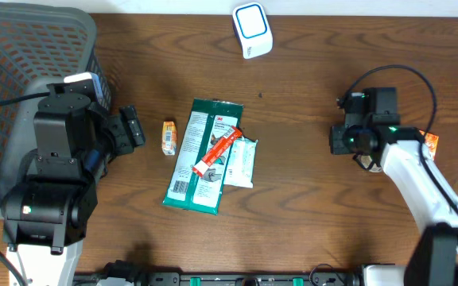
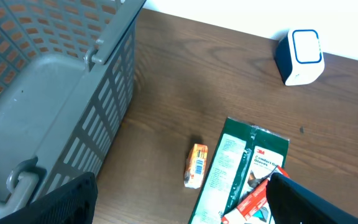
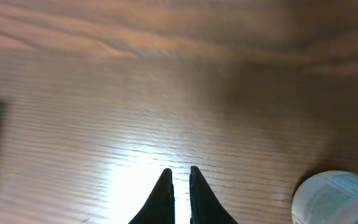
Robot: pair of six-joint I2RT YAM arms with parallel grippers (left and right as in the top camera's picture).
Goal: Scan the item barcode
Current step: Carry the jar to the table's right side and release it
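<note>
The left tool (image 1: pixel 133 127) was wide open and held nothing. Right in front of its tips lay a small orange pack (image 1: pixel 169 137), not touching them. Just past that lay a green pack (image 1: pixel 201 159). A red tube (image 1: pixel 217 152) lay across it, and a white pack (image 1: pixel 241 163) touched its far side. All of these sat on the bench (image 1: pixel 308 222) between the two tools.

Close beside the left tool, on its other side from the packs, stood a gray basket (image 1: pixel 22 48). Inside it I could see only its gray floor and mesh walls.

The scanner (image 1: pixel 252 29), a white and blue box, sat well apart from both tools, by the back edge of the bench.

The right tool (image 3: pixel 179 177) was closed, its tips almost touching, and it held nothing. It hung low over bare bench, well apart from the packs. A round white thing (image 3: pixel 334 196) with small print lay near its right side. I could not tell what it was.
</note>
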